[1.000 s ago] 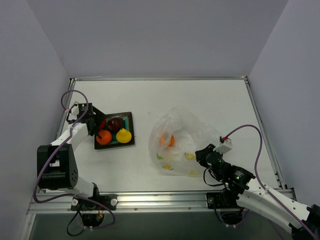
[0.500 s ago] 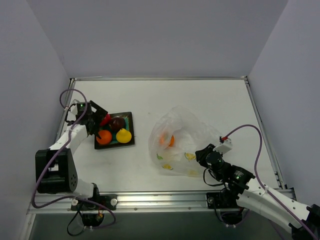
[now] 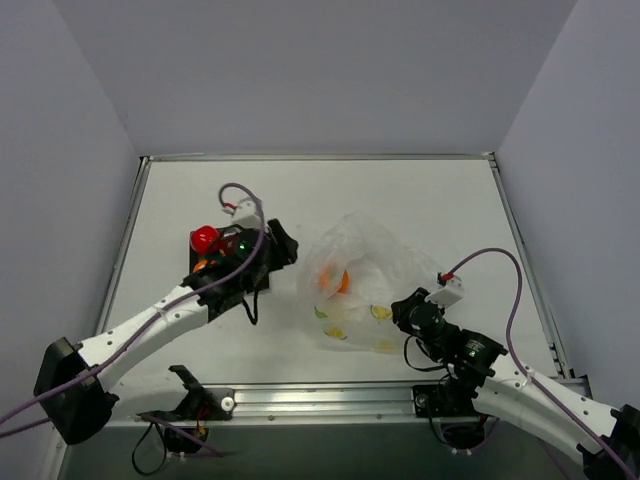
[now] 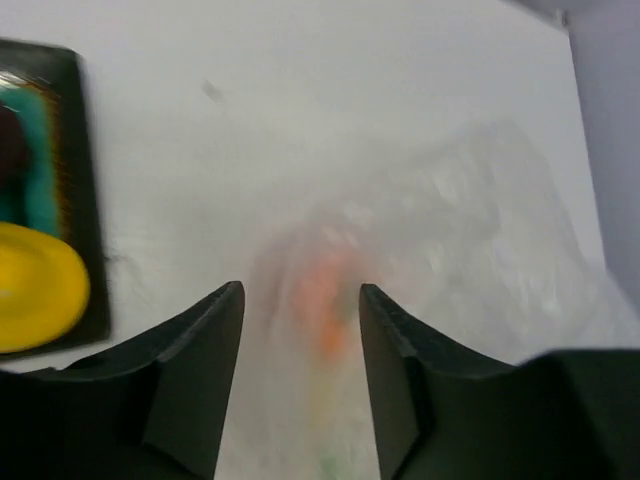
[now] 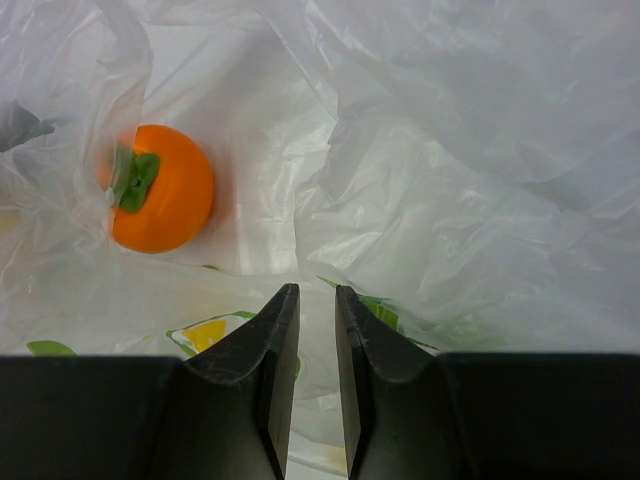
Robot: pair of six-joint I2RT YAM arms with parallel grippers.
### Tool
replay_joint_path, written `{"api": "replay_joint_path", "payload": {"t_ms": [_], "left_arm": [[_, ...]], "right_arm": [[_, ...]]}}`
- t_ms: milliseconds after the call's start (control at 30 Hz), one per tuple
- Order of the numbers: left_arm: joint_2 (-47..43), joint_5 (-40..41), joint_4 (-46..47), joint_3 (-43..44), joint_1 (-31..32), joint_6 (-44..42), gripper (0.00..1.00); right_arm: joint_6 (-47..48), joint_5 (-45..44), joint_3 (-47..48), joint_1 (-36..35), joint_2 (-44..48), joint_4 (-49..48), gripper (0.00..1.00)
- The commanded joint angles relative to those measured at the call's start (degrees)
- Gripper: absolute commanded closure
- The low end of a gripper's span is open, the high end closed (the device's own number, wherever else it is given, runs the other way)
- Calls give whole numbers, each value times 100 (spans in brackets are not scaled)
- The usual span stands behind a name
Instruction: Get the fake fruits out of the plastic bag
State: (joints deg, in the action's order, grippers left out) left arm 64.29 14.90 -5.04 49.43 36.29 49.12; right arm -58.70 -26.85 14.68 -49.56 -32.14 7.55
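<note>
The clear plastic bag [image 3: 365, 280] with lemon-slice prints lies right of the table's middle. An orange persimmon-like fruit [image 3: 338, 280] sits inside it, plain in the right wrist view [image 5: 160, 200]. My right gripper [image 3: 402, 308] is at the bag's near right edge, its jaws nearly shut and empty above the plastic [image 5: 317, 300]. My left gripper [image 3: 283, 250] is open and empty just left of the bag, which shows blurred ahead between its fingers [image 4: 300, 310].
The teal plate with a dark rim [image 4: 85, 200] lies left of the bag, mostly hidden under my left arm in the top view. It holds a red fruit [image 3: 205, 238], a yellow fruit [image 4: 35, 290] and a dark fruit [image 4: 10, 150].
My left arm has swung right from the plate's left side to the bag's left edge, leaving the red fruit at the plate. The right arm and the bag have not moved.
</note>
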Motion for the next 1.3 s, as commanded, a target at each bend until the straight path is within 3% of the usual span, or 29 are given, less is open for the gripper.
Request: {"api": "replay_joint_path", "payload": {"t_ms": [0,33,67,167,300,567,700,733,833,1267], "left_arm": [[354,899,-85,391,1325,-526,55],[460,988,-76,444,1597,-553,65],[601,1006,-7,506,2044,-640,69],[1321,1094,-59,927,2548,-781,78],[2243,989,99,1323,2927,-974,83],[3676,1286,-664,2473,2857,-1440,84],[3933,1551,-814,2554,2611,-1520,70],[3959,1586,-858,2554,2559,-1546,61],[4082,1630,-1051,2616,2392,-1669,45],[3731,2201,-665,2115,2567,-1766,30]], "right_arm": [[-10,-338,106,-27,-29,-8,82],[-19,-356,106,-27,-20,-8,82],[-28,-391,106,-27,-20,-8,82],[-19,-426,132,-27,-38,-8,82],[7,-400,141,-27,-55,-8,82],[-37,-338,62,-36,59,-8,83],[-37,-312,53,-36,59,-8,83],[-28,-303,44,-36,67,-8,83],[-37,-294,44,-36,68,1,82],[-10,-277,70,-36,-47,-26,82]]}}
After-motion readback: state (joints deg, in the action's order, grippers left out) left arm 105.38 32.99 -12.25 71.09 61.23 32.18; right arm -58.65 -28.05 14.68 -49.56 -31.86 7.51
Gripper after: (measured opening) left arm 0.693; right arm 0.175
